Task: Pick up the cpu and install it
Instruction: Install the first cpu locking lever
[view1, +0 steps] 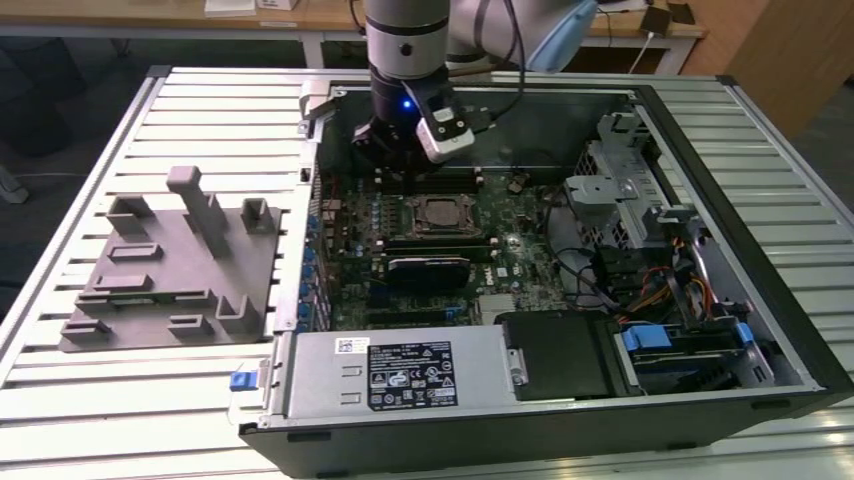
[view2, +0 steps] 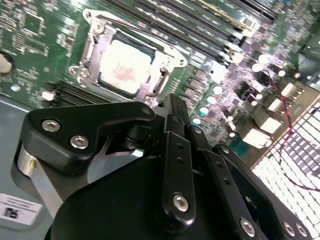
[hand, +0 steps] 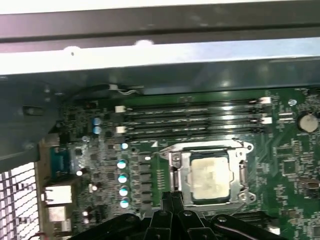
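The cpu (view1: 434, 213) lies flat in the socket on the green motherboard inside the open computer case. Its pale silver top shows in both wrist views (view2: 125, 65) (hand: 210, 175), with the metal socket frame (hand: 176, 172) around its edges. My gripper (view1: 387, 165) hangs over the memory slots, just behind the socket towards the back wall of the case. Its black fingers are pressed together (view2: 172, 102) (hand: 172, 197), shut with nothing between them. The gripper stands apart from the cpu and above the board.
A large grey fixture with upright posts (view1: 174, 265) stands on the slatted table at the exterior view's left. Inside the case are the memory slots (hand: 195, 120), a silver power supply (view1: 400, 375) at the front, and a drive cage with cables (view1: 627, 200) on the right.
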